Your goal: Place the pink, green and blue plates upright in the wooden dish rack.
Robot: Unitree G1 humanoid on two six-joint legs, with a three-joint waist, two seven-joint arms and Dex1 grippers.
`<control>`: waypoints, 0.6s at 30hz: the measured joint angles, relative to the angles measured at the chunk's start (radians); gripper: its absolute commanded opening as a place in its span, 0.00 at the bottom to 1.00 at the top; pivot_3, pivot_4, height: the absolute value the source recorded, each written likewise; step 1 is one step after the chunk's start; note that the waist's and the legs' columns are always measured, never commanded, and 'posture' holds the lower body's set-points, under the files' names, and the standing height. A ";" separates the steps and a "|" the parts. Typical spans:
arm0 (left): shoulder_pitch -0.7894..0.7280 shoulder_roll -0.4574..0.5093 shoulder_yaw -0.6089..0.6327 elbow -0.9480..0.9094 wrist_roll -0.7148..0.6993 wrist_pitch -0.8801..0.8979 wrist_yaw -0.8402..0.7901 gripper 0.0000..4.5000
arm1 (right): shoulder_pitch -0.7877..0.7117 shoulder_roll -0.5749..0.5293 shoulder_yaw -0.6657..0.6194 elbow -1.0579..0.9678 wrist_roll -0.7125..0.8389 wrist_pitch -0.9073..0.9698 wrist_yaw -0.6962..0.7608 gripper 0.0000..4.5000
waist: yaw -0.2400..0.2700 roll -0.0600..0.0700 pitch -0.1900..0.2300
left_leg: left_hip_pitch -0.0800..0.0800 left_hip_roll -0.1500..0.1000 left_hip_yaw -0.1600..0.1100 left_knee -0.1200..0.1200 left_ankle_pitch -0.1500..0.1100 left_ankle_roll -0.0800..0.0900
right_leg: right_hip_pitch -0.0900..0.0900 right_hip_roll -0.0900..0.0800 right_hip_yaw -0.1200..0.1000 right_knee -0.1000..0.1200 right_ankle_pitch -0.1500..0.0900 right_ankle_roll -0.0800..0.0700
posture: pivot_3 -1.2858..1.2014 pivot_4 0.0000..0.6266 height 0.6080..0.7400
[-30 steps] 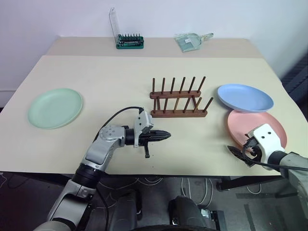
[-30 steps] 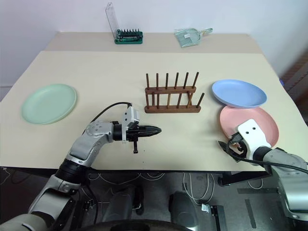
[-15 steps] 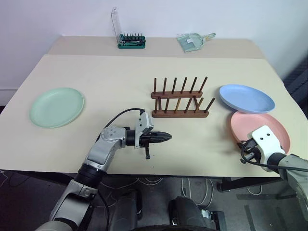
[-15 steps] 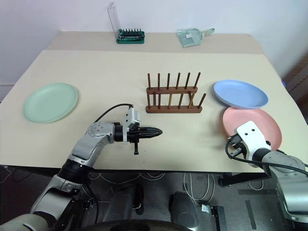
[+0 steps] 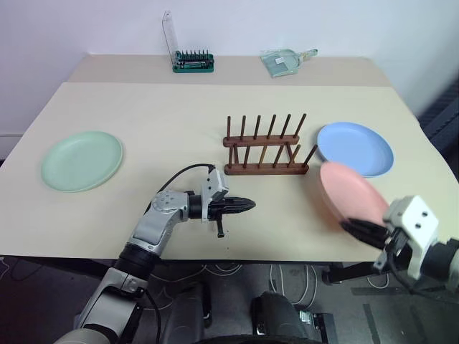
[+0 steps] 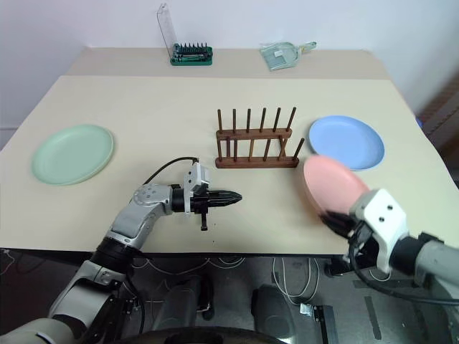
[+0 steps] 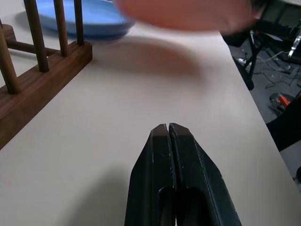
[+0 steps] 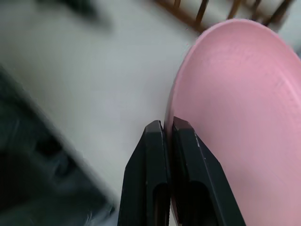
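My right end effector (image 8: 168,129) pinches the pink plate (image 6: 331,186) by its rim, lifted at four o'clock of the empty rack (image 6: 257,142). Left end effector (image 7: 168,131) closed, holding nothing. Blue plate (image 6: 346,142) lies at three o'clock, green plate (image 6: 72,153) at nine, both on the surface (image 6: 143,107).

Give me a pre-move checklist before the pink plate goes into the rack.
1. Right gripper pinching the pink plate rim: ok.
2. Plate lifted off the table: ok.
3. Wooden dish rack slots free: ok.
4. Plate upright for a slot: not ok, tilted.
5. Left gripper shut, apart from rack: ok.
6. Blue plate beside the rack, near the path: cannot tell if it interferes.
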 measured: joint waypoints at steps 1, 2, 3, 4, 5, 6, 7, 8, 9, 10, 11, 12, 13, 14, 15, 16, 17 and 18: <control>-0.001 -0.003 0.000 0.000 0.000 0.003 0.001 0.00 | -0.071 -0.003 -0.009 0.007 0.019 0.006 -0.029 0.01 | 0.000 0.000 0.000 | 0.000 0.000 0.000 0.000 0.000 0.000 | 0.000 0.000 0.000 0.000 0.000 0.000 | 0.52 0.24 0.94; -0.004 -0.009 0.000 -0.002 0.000 0.008 0.001 0.00 | -0.128 -0.013 -0.020 0.011 0.036 0.008 -0.055 0.01 | 0.003 0.000 0.000 | 0.000 0.000 0.000 0.000 0.000 0.000 | 0.000 0.000 0.000 0.000 0.000 0.000 | 0.52 0.24 0.94; -0.007 -0.010 0.000 -0.003 0.000 0.014 0.002 0.00 | -0.181 -0.030 -0.022 0.017 0.054 0.016 -0.076 0.01 | 0.005 0.000 0.000 | 0.000 0.000 0.000 -0.001 0.000 0.000 | 0.000 0.000 0.000 0.000 0.000 0.000 | 0.52 0.24 0.94; -0.007 -0.010 0.001 -0.003 0.000 0.016 0.002 0.00 | -0.218 -0.039 -0.020 0.018 0.067 0.020 -0.087 0.01 | 0.007 0.000 0.000 | -0.001 0.000 0.000 -0.002 0.000 0.000 | -0.001 0.000 0.000 -0.001 0.000 0.000 | 0.52 0.24 0.94; -0.008 -0.010 0.001 -0.004 0.000 0.018 0.003 0.00 | -0.256 -0.046 -0.013 0.026 0.081 0.025 -0.099 0.01 | 0.007 -0.001 0.000 | -0.002 0.000 0.000 -0.002 0.000 0.000 | -0.001 0.000 0.000 -0.002 0.000 0.000 | 0.52 0.24 0.94; -0.010 -0.010 0.002 -0.004 0.000 0.020 0.004 0.00 | -0.317 -0.049 0.004 0.043 0.095 0.028 -0.120 0.01 | 0.006 -0.001 0.001 | -0.002 -0.001 0.000 -0.002 0.000 0.000 | -0.001 0.000 0.000 -0.002 0.000 0.000 | 0.52 0.24 0.94; -0.014 -0.011 0.003 -0.004 0.000 0.025 0.006 0.00 | -0.410 -0.049 0.032 0.077 0.105 0.027 -0.150 0.01 | 0.002 0.000 0.001 | -0.002 -0.001 0.000 -0.002 0.000 0.000 | -0.002 -0.001 0.000 -0.001 0.000 0.000 | 0.52 0.24 0.94; -0.019 -0.017 0.003 -0.007 -0.001 0.029 0.008 0.00 | -0.466 -0.048 0.043 0.095 0.111 0.022 -0.172 0.01 | 0.003 0.000 0.001 | -0.002 -0.001 0.000 -0.002 0.000 0.000 | -0.002 -0.001 0.000 -0.001 0.000 0.000 | 0.52 0.24 0.94; -0.023 -0.017 0.004 -0.011 -0.002 0.034 0.010 0.00 | -0.547 -0.042 0.072 0.128 0.118 0.016 -0.200 0.01 | 0.000 0.000 0.001 | -0.001 -0.001 0.000 -0.001 0.000 0.000 | -0.001 -0.001 0.000 -0.001 0.000 0.000 | 0.52 0.24 0.94; -0.027 -0.019 0.004 -0.013 -0.002 0.038 0.014 0.00 | -0.618 -0.025 0.086 0.158 0.132 0.009 -0.224 0.01 | 0.000 0.000 0.001 | -0.001 -0.001 0.000 -0.001 0.000 0.000 | -0.001 -0.001 0.000 -0.001 0.000 0.000 | 0.52 0.24 0.94; -0.028 -0.018 0.005 -0.019 -0.002 0.039 0.018 0.00 | -0.695 0.011 0.107 0.193 0.161 0.006 -0.248 0.01 | -0.003 0.000 0.001 | -0.001 -0.001 0.000 -0.001 0.000 0.000 | -0.001 -0.001 0.000 0.000 0.000 0.000 | 0.52 0.24 0.94; -0.028 -0.020 0.005 -0.023 -0.002 0.041 0.024 0.00 | -0.762 0.052 0.125 0.222 0.195 0.004 -0.270 0.01 | -0.003 0.000 0.002 | -0.001 -0.001 0.000 -0.001 0.000 0.000 | -0.001 0.000 0.000 0.000 0.000 0.000 | 0.52 0.24 0.94; -0.027 -0.021 0.006 -0.027 -0.003 0.043 0.028 0.00 | -0.820 0.100 0.148 0.250 0.234 0.004 -0.289 0.01 | -0.003 0.000 0.002 | -0.001 0.000 0.000 -0.002 0.000 0.000 | -0.001 0.000 0.000 0.000 0.000 0.000 | 0.52 0.24 0.94; -0.026 -0.024 0.006 -0.030 -0.003 0.044 0.031 0.00 | -0.853 0.131 0.171 0.266 0.269 0.006 -0.300 0.01 | -0.001 0.000 0.002 | -0.001 0.000 0.000 -0.002 0.001 0.000 | -0.002 0.000 0.000 0.000 0.000 0.000 | 0.52 0.24 0.94; -0.025 -0.022 0.008 -0.030 -0.003 0.044 0.036 0.00 | -0.881 0.172 0.196 0.285 0.309 0.008 -0.310 0.01 | 0.000 0.000 0.002 | -0.001 0.000 0.000 -0.002 0.001 0.000 | -0.002 0.000 0.000 0.000 0.000 0.000 | 0.52 0.24 0.94; -0.025 -0.022 0.009 -0.031 -0.003 0.044 0.042 0.00 | -0.897 0.205 0.216 0.300 0.342 0.010 -0.317 0.01 | 0.002 0.000 0.002 | -0.002 -0.001 0.000 -0.002 0.001 0.000 | -0.002 0.000 -0.001 0.000 0.000 0.000 | 0.52 0.24 0.94; -0.023 -0.020 0.011 -0.033 -0.003 0.044 0.046 0.00 | -0.908 0.234 0.239 0.320 0.377 0.017 -0.323 0.01 | 0.004 0.000 0.002 | -0.002 -0.001 0.000 -0.002 0.001 0.000 | -0.002 -0.001 -0.001 0.000 0.000 0.000 | 0.52 0.24 0.94; -0.020 -0.017 0.014 -0.035 -0.003 0.044 0.050 0.00 | -0.915 0.262 0.256 0.342 0.410 0.023 -0.326 0.01 | 0.004 0.000 0.002 | -0.003 -0.001 0.000 -0.001 0.000 0.000 | -0.002 -0.001 -0.001 0.000 0.000 0.000 | 0.52 0.24 0.94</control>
